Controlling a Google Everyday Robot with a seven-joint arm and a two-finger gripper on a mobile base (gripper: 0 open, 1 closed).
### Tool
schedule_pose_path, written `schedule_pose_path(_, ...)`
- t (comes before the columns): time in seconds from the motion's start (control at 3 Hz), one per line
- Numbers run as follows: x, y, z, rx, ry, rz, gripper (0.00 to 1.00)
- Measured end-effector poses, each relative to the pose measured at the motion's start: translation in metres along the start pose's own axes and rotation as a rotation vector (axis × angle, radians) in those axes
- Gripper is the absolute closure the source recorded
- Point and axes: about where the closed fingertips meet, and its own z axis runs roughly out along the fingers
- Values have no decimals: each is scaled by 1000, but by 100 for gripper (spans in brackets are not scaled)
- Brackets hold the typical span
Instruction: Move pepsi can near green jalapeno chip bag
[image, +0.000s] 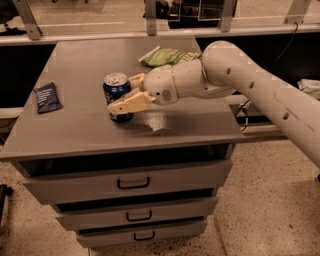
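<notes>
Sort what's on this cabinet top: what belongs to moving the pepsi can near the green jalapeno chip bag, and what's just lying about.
Belongs to the job:
- pepsi can, upright, mid-cabinet
- green jalapeno chip bag, toward the back edge
- gripper, at the can

Just lying about:
- dark navy packet, flat near the left edge
</notes>
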Motion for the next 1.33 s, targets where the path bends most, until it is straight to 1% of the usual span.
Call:
schedule_pose_path(0.33,-14,-13,-33,92,-34,-34,86)
schedule_pose_path(0.67,-13,-13,-33,94,-34,-34,100)
schedule_pose_path(1.0,-13,-13,-33,94,-34,-34,100)
schedule_pose_path(1.33,-13,-20,-45,135,-29,-41,100)
